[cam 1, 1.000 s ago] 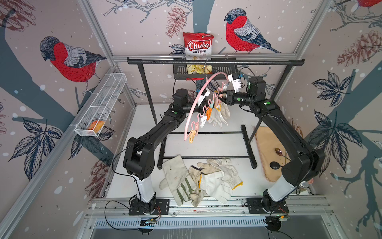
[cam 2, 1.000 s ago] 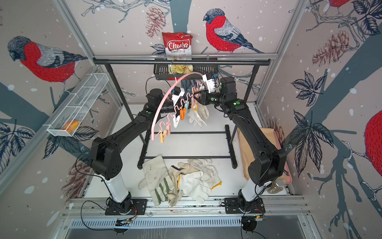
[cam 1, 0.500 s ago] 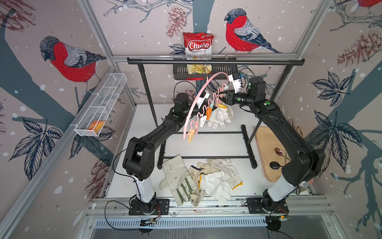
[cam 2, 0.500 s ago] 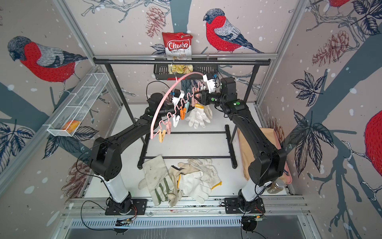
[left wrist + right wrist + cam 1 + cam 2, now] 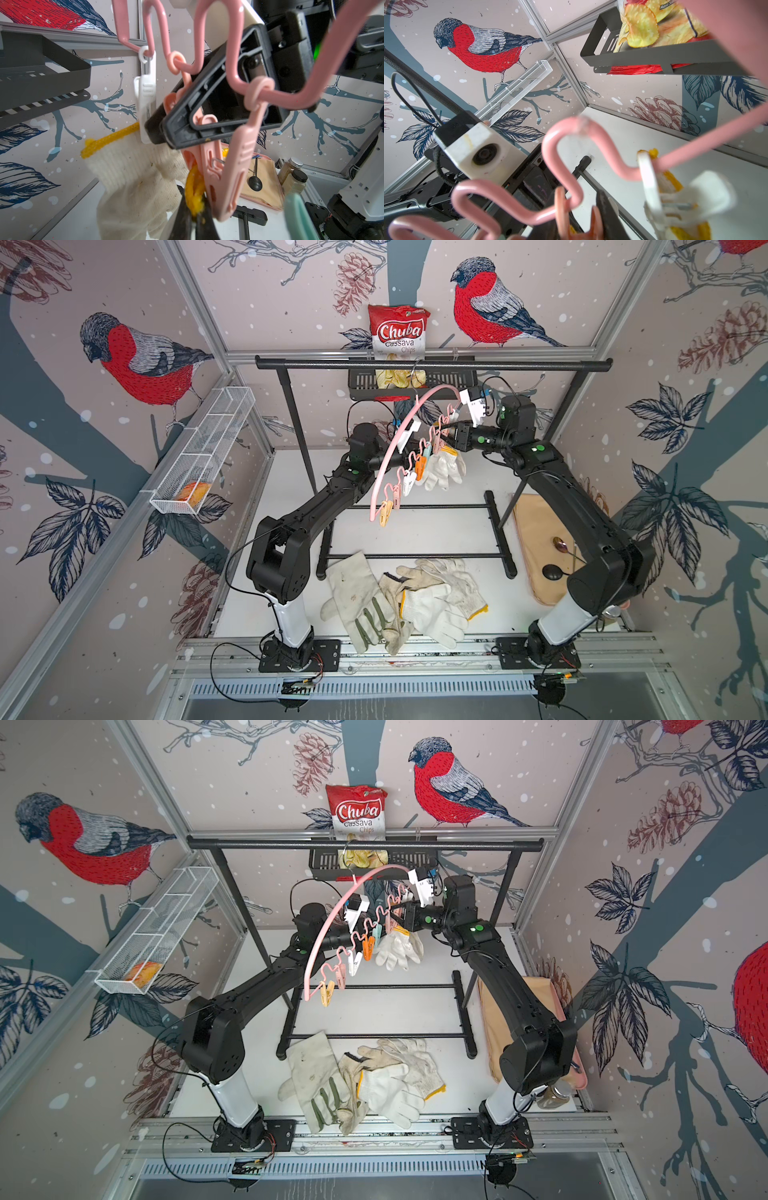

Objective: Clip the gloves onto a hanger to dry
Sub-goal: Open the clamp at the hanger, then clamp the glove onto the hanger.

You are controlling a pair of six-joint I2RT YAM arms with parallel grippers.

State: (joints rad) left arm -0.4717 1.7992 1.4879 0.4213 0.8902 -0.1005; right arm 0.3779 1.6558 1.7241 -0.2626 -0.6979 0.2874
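The pink hanger (image 5: pixel 388 456) hangs from the rack's top bar in both top views, its clothespins in a row. A white knit glove (image 5: pixel 444 466) with a yellow cuff dangles from a white clothespin (image 5: pixel 146 99). My left gripper (image 5: pixel 194 220) is shut on the yellow cuff (image 5: pixel 194 193), holding it at the mouth of a pink clothespin (image 5: pixel 224 166). My right gripper (image 5: pixel 577 224) is shut on that pink clothespin's (image 5: pixel 562 212) handles, squeezing them. Several more gloves (image 5: pixel 407 601) lie piled at the table's front edge.
The black garment rack (image 5: pixel 432 364) spans the back, its feet on the table. A black shelf (image 5: pixel 365 383) holds a chips bag (image 5: pixel 399 335). A white wire basket (image 5: pixel 203 456) hangs on the left wall. A tan tray (image 5: pixel 536 539) with spoons and jars (image 5: pixel 555 1094) is at the right.
Hardly anything differs. The left wrist has hardly moved and the hanger hangs much as before. Both grips are the same.
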